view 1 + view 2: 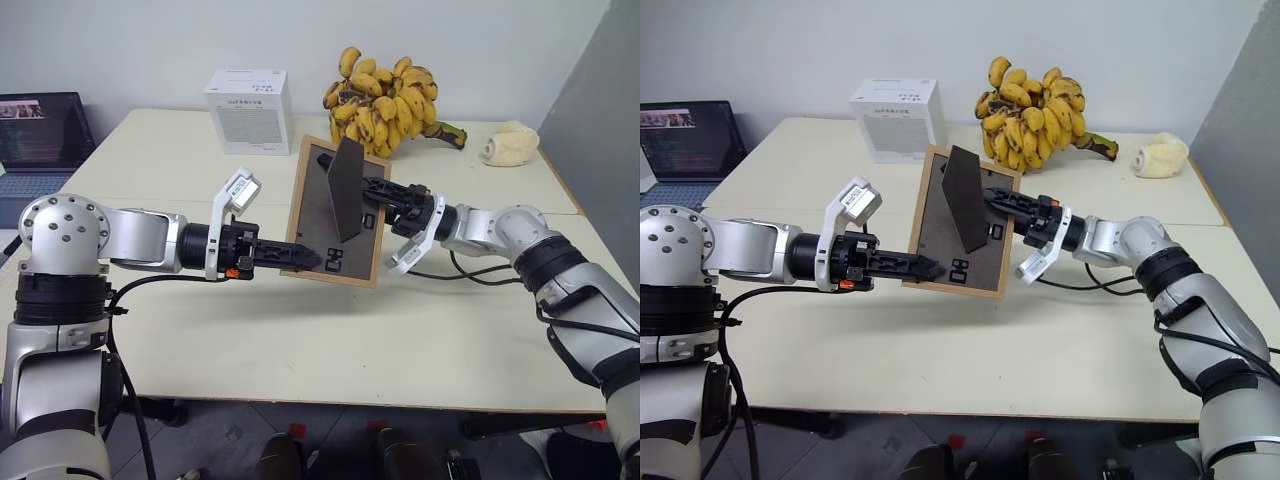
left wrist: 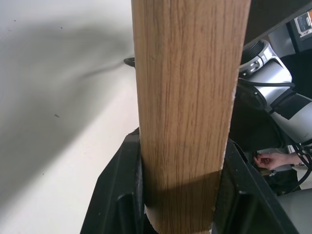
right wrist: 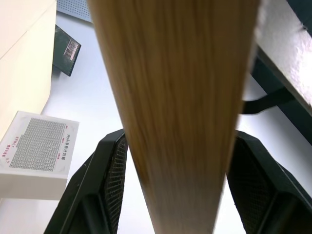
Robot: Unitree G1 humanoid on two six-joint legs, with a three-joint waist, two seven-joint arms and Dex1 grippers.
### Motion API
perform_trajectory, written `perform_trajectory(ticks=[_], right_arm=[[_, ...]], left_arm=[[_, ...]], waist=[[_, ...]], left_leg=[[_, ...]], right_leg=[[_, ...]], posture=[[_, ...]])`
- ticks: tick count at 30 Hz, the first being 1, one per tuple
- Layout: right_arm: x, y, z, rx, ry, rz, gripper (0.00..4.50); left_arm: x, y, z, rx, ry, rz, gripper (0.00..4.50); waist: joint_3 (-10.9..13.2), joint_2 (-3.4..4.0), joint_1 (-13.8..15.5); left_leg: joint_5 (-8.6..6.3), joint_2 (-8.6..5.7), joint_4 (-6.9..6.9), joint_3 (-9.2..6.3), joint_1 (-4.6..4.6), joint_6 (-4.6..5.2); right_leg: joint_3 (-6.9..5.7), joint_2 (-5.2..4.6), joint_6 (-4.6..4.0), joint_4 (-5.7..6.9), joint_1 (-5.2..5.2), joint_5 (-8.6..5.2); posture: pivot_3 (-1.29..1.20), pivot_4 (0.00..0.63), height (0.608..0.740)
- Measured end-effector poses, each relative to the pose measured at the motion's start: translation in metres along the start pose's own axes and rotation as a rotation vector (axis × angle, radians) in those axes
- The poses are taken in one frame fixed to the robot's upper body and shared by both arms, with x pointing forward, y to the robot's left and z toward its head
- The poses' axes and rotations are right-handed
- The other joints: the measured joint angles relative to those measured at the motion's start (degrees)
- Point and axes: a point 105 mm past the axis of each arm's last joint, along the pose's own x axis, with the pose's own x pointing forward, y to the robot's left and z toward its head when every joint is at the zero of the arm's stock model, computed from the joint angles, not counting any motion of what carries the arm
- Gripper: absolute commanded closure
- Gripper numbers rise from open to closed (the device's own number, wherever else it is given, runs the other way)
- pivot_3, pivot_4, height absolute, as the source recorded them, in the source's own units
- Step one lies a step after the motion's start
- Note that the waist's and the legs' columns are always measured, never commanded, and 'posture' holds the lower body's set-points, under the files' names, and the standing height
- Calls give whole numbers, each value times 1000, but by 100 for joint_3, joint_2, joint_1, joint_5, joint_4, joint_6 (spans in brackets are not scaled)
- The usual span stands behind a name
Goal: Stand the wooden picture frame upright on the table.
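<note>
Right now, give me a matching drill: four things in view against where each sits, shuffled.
1 wooden picture frame
2 white box
3 bananas
4 laptop

A right of the white box
B beyond the table's left side
C clamped in the left hand, above the table
D left of the bananas

Pairs: 1-C, 2-D, 3-A, 4-B

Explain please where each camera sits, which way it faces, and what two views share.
Left eye view: on the head, facing forward and down at the table; both arms show.
Right eye view: same head, same scene.
Left wrist view: on the left arm, looking along the left end effector, clamped on the wooden picture frame.
Right wrist view: on the right arm, looking along the right end effector, fingers either side of the frame's edge.
Shared: the white box, in the eye views and the right wrist view.
</note>
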Motion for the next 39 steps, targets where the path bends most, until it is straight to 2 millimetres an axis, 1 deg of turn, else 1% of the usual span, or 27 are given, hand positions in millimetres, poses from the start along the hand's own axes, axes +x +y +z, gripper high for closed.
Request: perform_trajectory(ticks=[6,9,11,13,14,16,18,22,32,34,35,37,38,39], right_arm=[[-6,-2,-12,-24,27,8,1547],[-6,-4,-14,-33,24,3,1547],[-6,-4,-13,-32,18,-1,1914],[-6,-4,-12,-31,16,-2,2102],[-6,-4,-11,-30,12,-4,2486],[-5,-6,-11,-31,5,-14,2879],[-6,-10,-11,-37,1,-36,3094],[-7,-15,-11,-44,-4,-55,3193],[-9,-16,-10,-44,-5,-64,3224],[-9,-16,-10,-45,-3,-64,3224],[-9,-16,-10,-45,-3,-61,3224],[-9,-13,-9,-43,-13,-38,3224],[-8,-10,-5,-33,-29,-25,3224],[-8,-8,-3,-26,-37,-20,3224]], left_arm=[[0,-1,0,0,1,-5,3212],[0,-2,0,0,1,-8,3212],[0,-1,0,0,1,-7,3212],[0,-1,0,0,1,-7,3212],[0,-1,0,0,0,-6,3212],[0,-2,0,-2,0,-9,3212],[0,-4,0,-7,-3,-32,3212],[0,-6,0,-8,-5,-52,3212],[0,-7,0,-6,-4,-54,3212],[0,-7,0,-6,-5,-52,2516],[0,-6,0,-6,-7,-49,2488],[0,-3,2,5,-23,-16,2105],[-1,-1,5,32,-42,12,1842],[-1,-1,6,52,-52,29,1679]], waist=[[0,0,-22],[0,0,-47],[0,0,-62],[0,0,-71],[0,0,-73],[0,0,-74],[0,0,-72],[0,0,-74],[0,0,-74],[0,0,-74],[0,0,-74],[0,-1,-74],[0,-1,-75],[0,-1,-75]], left_leg=[[3,-7,-1,-2,-1,5],[3,-7,-2,-3,-1,6],[4,-8,-2,-4,0,6],[4,-7,-2,-5,0,6],[4,-7,-2,-5,0,7],[4,-8,-2,-5,0,7],[4,-9,-2,-7,-1,7],[5,-9,-2,-7,-1,8],[6,-9,-2,-7,-1,9],[6,-9,-2,-8,-1,9],[6,-9,-2,-7,-1,9],[6,-9,-2,-8,-1,9],[6,-9,-2,-7,-1,9],[6,-9,-2,-6,-1,9]], right_leg=[[-1,-6,0,0,2,0],[-2,-6,0,0,2,0],[-2,-6,1,0,2,0],[-2,-6,1,0,2,0],[-2,-6,1,0,2,0],[-3,-6,1,0,2,0],[-3,-7,1,1,3,0],[-3,-7,1,1,3,0],[-3,-7,1,1,3,0],[-3,-7,1,1,3,0],[-3,-7,1,1,3,0],[-3,-7,1,1,3,0],[-3,-7,1,0,3,0],[-1,-7,1,0,3,0]], posture=[[0,150,740],[0,150,740],[0,150,740],[0,150,740],[0,150,740],[0,150,740],[0,150,740],[0,150,740],[0,150,740],[0,150,740],[0,150,740],[0,150,740],[0,150,740],[0,150,740]])
